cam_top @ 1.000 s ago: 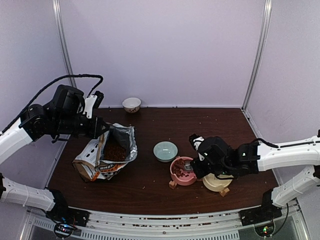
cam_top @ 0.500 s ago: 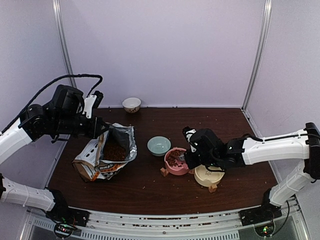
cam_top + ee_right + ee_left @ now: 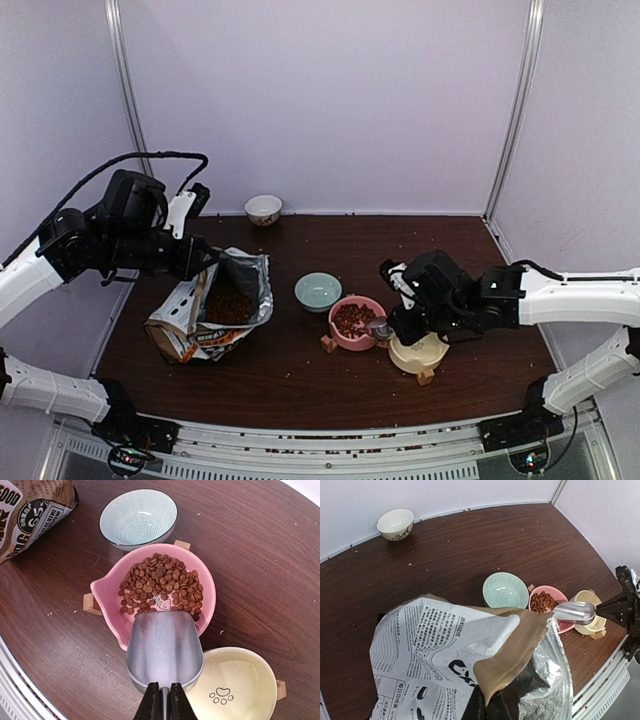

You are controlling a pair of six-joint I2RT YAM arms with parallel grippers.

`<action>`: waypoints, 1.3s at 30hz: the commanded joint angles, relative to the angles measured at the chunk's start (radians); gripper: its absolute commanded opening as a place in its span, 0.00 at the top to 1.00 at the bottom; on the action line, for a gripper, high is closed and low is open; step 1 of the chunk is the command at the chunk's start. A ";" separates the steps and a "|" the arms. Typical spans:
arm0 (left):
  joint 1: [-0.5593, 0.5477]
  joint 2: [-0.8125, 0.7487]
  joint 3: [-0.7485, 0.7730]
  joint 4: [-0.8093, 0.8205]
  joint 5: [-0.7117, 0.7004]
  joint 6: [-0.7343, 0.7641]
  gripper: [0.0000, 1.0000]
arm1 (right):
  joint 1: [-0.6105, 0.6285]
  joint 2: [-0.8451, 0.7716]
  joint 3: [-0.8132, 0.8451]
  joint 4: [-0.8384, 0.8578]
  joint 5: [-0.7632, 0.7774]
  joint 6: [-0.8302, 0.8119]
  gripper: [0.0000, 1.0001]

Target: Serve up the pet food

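The right fingers (image 3: 176, 703) clamp the handle of an empty metal scoop (image 3: 164, 647), whose mouth lies over the near rim of the pink bowl (image 3: 106, 594) on the bench (image 3: 260, 555). Pet food (image 3: 161, 589) lies in that bowl. The left fingers (image 3: 200, 258) pinch the top edge of the paper bag (image 3: 430, 645).

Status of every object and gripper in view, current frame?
bag: open, top edge held up
left gripper: shut on bag
scoop: empty, held by its handle
right gripper: shut on scoop
pink bowl: partly filled with pet food
teal bowl: empty
cream bowl: empty
white bowl: upright, empty
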 commanded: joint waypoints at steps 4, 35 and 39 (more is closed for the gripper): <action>-0.002 0.026 0.034 0.086 0.129 0.083 1.00 | -0.005 -0.059 0.067 -0.054 -0.010 -0.093 1.00; -0.291 0.228 0.113 0.240 0.186 0.047 0.68 | 0.259 -0.025 0.052 0.380 -0.198 -0.243 1.00; -0.233 0.184 0.119 0.149 0.041 -0.019 0.33 | 0.255 0.087 0.088 0.390 -0.151 -0.262 1.00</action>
